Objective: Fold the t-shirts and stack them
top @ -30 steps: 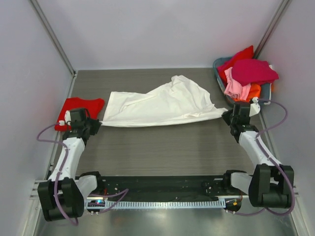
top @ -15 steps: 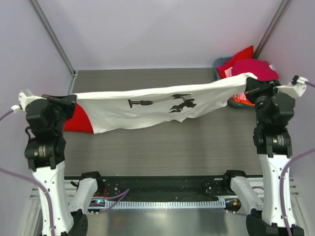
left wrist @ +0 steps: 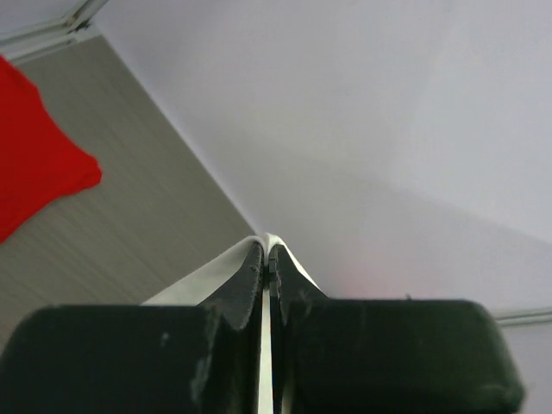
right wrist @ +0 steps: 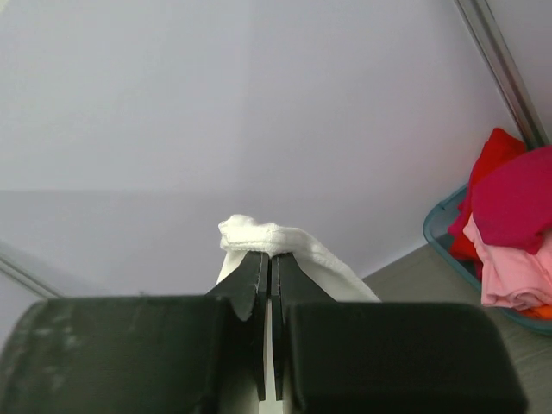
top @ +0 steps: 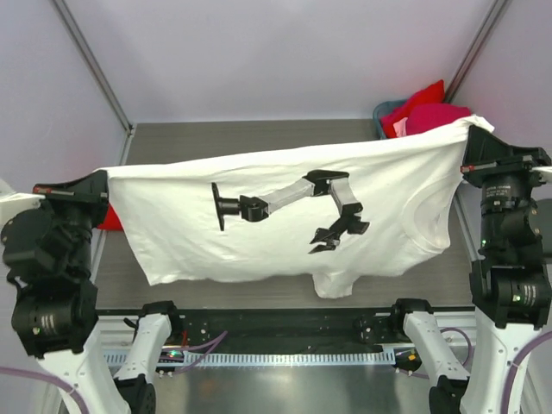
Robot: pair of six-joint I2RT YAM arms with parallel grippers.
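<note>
A large white t-shirt point(top: 285, 216) with a black printed robot arm hangs spread in the air between my two raised arms. My left gripper point(top: 102, 179) is shut on its left top corner, seen as a white fold point(left wrist: 269, 246) at the fingertips. My right gripper point(top: 470, 129) is shut on its right top corner, a bunched white hem point(right wrist: 259, 235). A plain red t-shirt point(left wrist: 34, 147) lies on the table at the left, mostly hidden behind the white one in the top view point(top: 109, 217). More t-shirts, red, magenta point(right wrist: 517, 203), pink and orange, are piled in the basket.
A grey-blue plastic basket point(right wrist: 440, 237) stands at the back right corner of the table point(top: 259, 138). Pale walls close the table in at left, back and right. The arms' base rail point(top: 285, 332) runs along the near edge.
Both arms have risen from the table, lifting the white t-shirt by its corners. It has come up off the table and now hangs open, with the print showing.
</note>
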